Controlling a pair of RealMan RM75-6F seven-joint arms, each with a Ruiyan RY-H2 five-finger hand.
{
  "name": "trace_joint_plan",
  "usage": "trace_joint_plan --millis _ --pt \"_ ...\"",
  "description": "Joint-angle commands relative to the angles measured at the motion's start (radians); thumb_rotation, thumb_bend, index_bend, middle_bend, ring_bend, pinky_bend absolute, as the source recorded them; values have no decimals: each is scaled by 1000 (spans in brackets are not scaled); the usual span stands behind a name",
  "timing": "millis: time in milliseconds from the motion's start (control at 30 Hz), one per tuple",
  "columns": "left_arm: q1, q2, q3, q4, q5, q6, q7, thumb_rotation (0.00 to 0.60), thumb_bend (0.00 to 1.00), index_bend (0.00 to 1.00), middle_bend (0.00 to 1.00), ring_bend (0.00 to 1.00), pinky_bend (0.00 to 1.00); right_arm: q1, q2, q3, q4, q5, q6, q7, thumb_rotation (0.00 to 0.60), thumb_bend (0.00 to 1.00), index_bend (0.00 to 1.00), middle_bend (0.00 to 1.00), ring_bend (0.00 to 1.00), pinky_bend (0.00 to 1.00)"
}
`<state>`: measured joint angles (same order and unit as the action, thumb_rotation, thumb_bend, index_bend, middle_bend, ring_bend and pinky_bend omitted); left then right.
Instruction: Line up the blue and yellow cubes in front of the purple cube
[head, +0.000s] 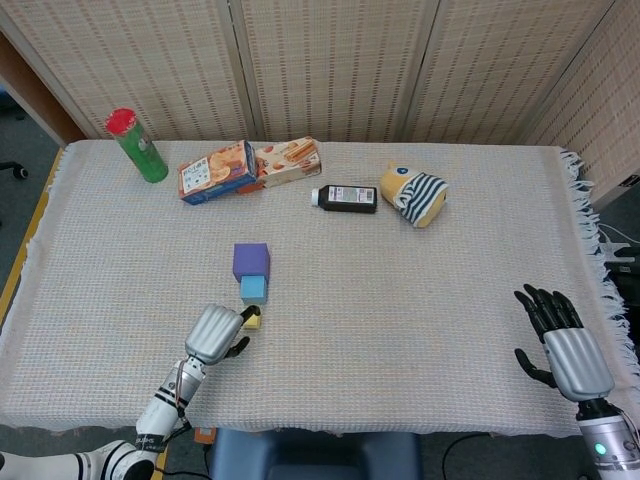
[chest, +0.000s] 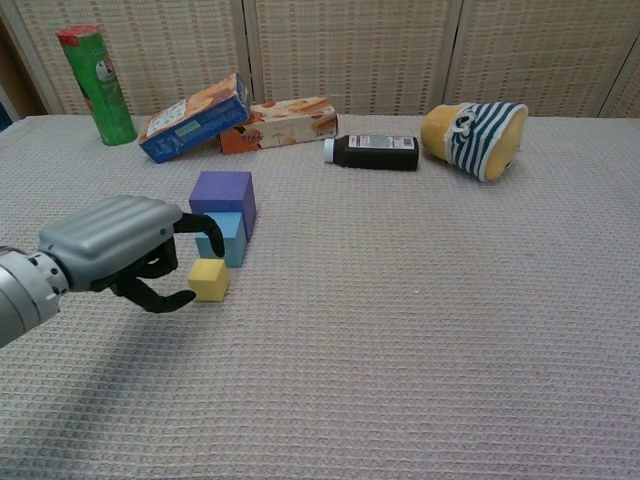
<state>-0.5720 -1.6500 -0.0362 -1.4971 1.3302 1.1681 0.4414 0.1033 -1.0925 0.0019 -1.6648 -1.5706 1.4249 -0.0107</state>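
The left hand (chest: 115, 245) hung with fingers curled apart, gripping nothing; the yellow cube (chest: 209, 279) sat just beyond its fingertips, the blue cube (chest: 226, 236) and purple cube (chest: 224, 194) lined up past it. The right hand (head: 560, 340) lay spread, far off.

left robot hand (chest: 120, 250) curled, right robot hand (head: 562, 340) spread

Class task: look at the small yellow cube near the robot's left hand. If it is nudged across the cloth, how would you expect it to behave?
The yellow cube has flat faces and sits squarely, so it would probably slide or stay put, not roll. The woven tablecloth looks textured, so it may catch and tip instead of gliding. It seems small beside the left hand, so it is likely light and easily knocked askew.
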Motion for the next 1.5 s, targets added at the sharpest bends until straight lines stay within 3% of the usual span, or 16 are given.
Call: trace_joint_plan --millis 33,633,1500 --pt "17 18 30 -23 8 -7 0 600 326 363 1000 1000 1000 1 0 -1 0 -1 -2 0 600 104 0 0 0 0" --pt "-14 47 23 -38 -101 -155 41 600 317 273 1000 1000 1000 3 -1 2 2 6 -7 0 600 104 0 0 0 0" --pt "-33 24 -3 19 -151 -186 42 600 316 239 1000 1000 1000 6 -1 4 -2 17 -18 -5 600 104 0 0 0 0"
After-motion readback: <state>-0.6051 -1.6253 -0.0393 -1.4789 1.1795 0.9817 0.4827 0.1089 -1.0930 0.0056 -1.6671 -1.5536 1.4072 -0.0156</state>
